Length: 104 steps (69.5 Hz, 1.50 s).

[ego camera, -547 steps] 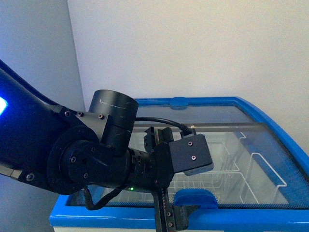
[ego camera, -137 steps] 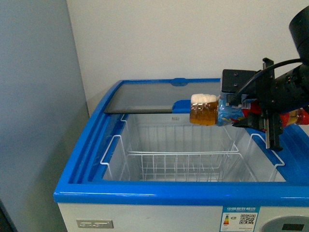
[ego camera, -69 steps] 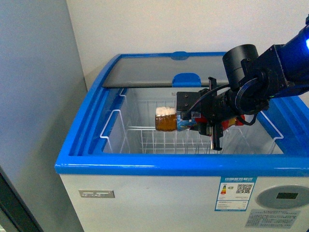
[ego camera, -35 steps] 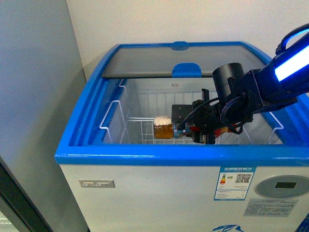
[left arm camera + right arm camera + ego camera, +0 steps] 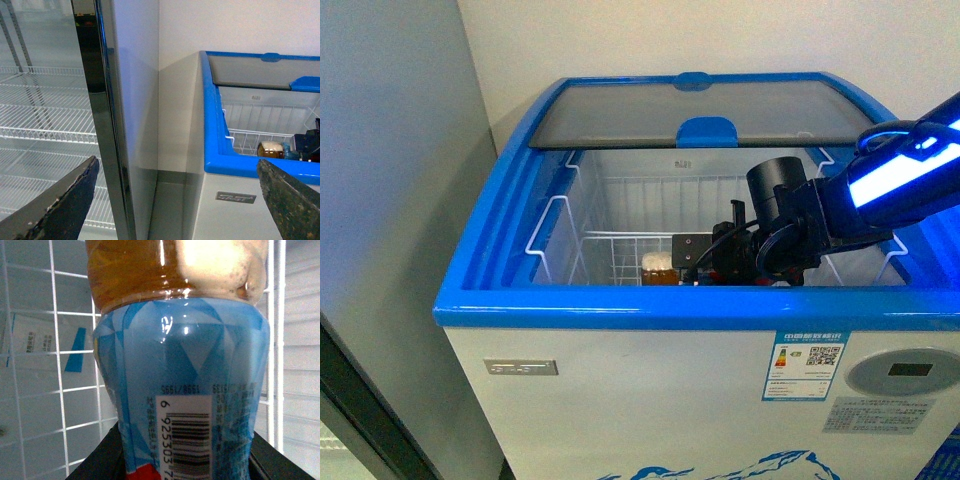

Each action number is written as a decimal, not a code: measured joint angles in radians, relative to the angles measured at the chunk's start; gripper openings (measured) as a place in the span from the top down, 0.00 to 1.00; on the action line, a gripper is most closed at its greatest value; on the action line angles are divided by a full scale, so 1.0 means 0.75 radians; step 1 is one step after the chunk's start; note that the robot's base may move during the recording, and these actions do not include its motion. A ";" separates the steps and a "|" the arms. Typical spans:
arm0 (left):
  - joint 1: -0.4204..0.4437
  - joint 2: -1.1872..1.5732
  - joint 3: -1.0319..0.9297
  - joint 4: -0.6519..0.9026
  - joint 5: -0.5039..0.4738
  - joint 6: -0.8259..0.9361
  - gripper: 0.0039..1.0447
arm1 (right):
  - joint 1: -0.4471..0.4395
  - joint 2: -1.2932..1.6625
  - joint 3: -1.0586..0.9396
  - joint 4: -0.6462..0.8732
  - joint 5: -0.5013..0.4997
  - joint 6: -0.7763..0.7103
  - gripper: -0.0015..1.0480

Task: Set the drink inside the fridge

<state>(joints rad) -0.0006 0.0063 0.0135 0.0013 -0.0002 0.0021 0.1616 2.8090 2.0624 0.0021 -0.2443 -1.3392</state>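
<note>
Drink (image 5: 659,268): amber body, white foamy end, blue label with barcode, lying sideways inside the fridge (image 5: 490,280) above a white wire basket (image 5: 610,250), low near the front rim. Right gripper (image 5: 695,262) clamps its labelled end; rim hides the drink's lower part and the fingers. Left gripper (image 5: 175,200) spread wide, empty, near a glass-door cabinet (image 5: 50,110).

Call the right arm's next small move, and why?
Probably lower a little more, then release. The right gripper holds the drink sideways inside the open fridge, above the wire basket; contact with the basket isn't visible yet.
</note>
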 joint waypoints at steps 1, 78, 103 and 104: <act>0.000 0.000 0.000 0.000 0.000 0.000 0.08 | -0.001 0.006 0.007 -0.005 0.002 0.005 0.63; 0.000 0.000 0.000 0.000 0.000 0.000 0.08 | 0.007 0.218 0.302 -0.197 0.066 0.115 0.19; 0.000 0.000 0.000 0.000 0.000 0.000 0.08 | 0.005 0.071 0.175 -0.089 0.030 0.176 0.07; 0.000 0.000 0.000 0.000 0.000 0.000 0.08 | 0.005 0.061 0.168 -0.082 0.028 0.182 0.07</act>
<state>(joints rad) -0.0006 0.0063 0.0135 0.0013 -0.0002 0.0021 0.1654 2.8548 2.1883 -0.0597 -0.2230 -1.2026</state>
